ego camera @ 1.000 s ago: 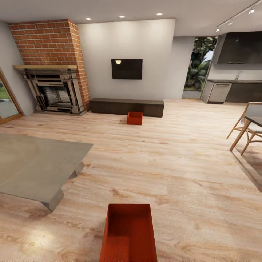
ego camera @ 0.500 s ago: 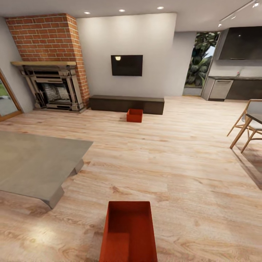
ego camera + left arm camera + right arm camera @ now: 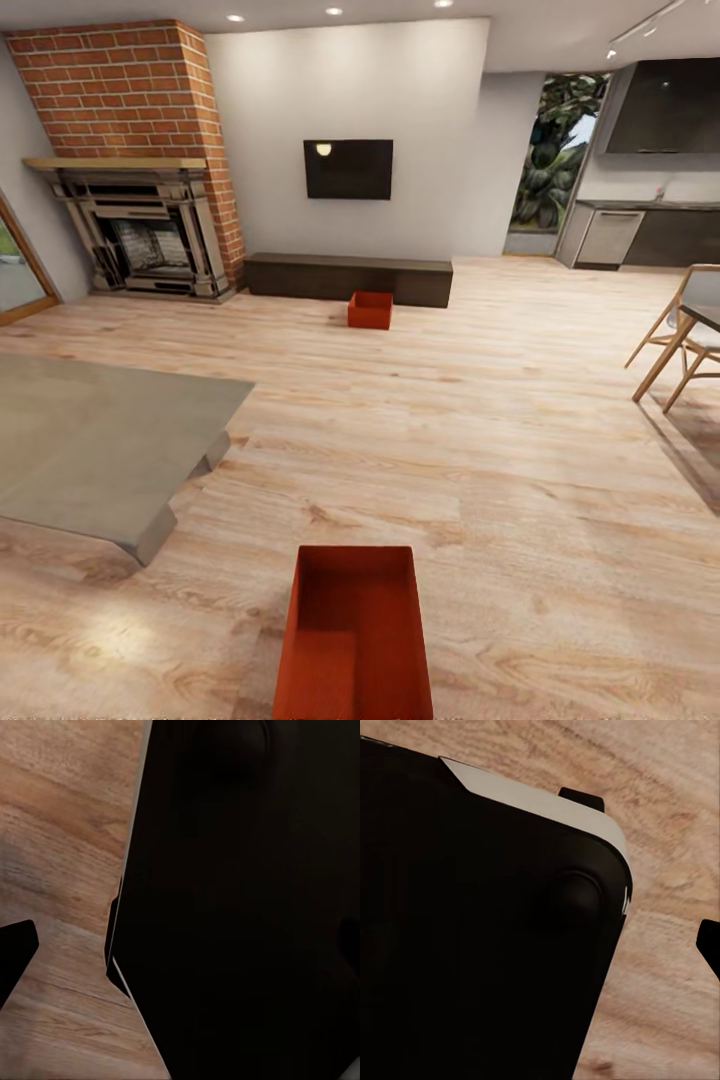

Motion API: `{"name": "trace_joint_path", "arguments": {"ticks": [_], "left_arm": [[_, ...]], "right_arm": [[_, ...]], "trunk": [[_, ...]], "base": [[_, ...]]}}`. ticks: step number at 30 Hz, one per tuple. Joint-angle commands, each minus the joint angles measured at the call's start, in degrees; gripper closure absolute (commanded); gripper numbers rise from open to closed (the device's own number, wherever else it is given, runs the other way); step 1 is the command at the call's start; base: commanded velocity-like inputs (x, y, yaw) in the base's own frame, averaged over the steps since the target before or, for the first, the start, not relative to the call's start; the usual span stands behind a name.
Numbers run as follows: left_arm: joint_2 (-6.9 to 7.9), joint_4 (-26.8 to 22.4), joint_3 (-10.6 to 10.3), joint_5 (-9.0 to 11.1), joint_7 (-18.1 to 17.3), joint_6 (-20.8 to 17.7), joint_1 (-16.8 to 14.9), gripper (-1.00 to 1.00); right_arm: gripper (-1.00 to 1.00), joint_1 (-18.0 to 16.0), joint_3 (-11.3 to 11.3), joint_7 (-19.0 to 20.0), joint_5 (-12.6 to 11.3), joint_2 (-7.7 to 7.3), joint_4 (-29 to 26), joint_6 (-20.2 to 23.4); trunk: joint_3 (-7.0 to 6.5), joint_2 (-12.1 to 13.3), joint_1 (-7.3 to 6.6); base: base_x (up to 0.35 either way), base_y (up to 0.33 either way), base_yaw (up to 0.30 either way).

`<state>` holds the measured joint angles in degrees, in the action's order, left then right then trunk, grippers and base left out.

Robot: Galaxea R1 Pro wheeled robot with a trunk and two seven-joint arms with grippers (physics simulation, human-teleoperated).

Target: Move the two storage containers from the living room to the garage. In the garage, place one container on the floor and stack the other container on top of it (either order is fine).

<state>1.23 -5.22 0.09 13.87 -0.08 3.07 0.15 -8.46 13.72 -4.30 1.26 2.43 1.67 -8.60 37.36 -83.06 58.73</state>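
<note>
Two orange-red storage containers stand on the light wood planks of the living room. The near one [image 3: 355,635] lies lengthwise just in front of me, open top up and empty. The far one [image 3: 370,310] sits against the front of the long dark bench [image 3: 350,278] under the black TV [image 3: 348,168]. In the left wrist view my left gripper [image 3: 180,956] hangs over my own black body and the floor, one dark fingertip [image 3: 15,958] at the frame's edge. My right gripper [image 3: 540,945] looks the same, with a fingertip [image 3: 711,945] at the edge. Both are spread wide and hold nothing.
A low grey table [image 3: 90,450] stands on the left, close to the near container. The red-brick fireplace [image 3: 140,170] is at the back left. Wooden chairs [image 3: 675,345] and a kitchen counter [image 3: 640,230] are on the right. Open plank floor lies between the two containers.
The whole head view has shifted a little, so the room sits slightly higher in the picture. Neither container has moved on the floor.
</note>
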Motion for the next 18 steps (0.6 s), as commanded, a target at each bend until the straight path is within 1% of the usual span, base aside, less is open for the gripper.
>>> {"name": "trace_joint_path", "arguments": {"ticks": [1,18], "left_arm": [[0.0,-0.1,0.0,0.3,0.0,0.1,0.0,-1.0],[0.0,-0.1,0.0,0.3,0.0,0.1,0.0,-1.0]], "right_arm": [[-1.0,-0.1,0.3,-0.3,0.1,0.03,0.2,-0.3],[-1.0,-0.1,0.3,-0.3,0.1,0.12,0.2,-0.3]], "trunk": [[0.13,0.0,0.0],[1.68,0.0,0.0]], "base": [[0.0,0.0,0.0],[0.0,0.0,0.0]]}}
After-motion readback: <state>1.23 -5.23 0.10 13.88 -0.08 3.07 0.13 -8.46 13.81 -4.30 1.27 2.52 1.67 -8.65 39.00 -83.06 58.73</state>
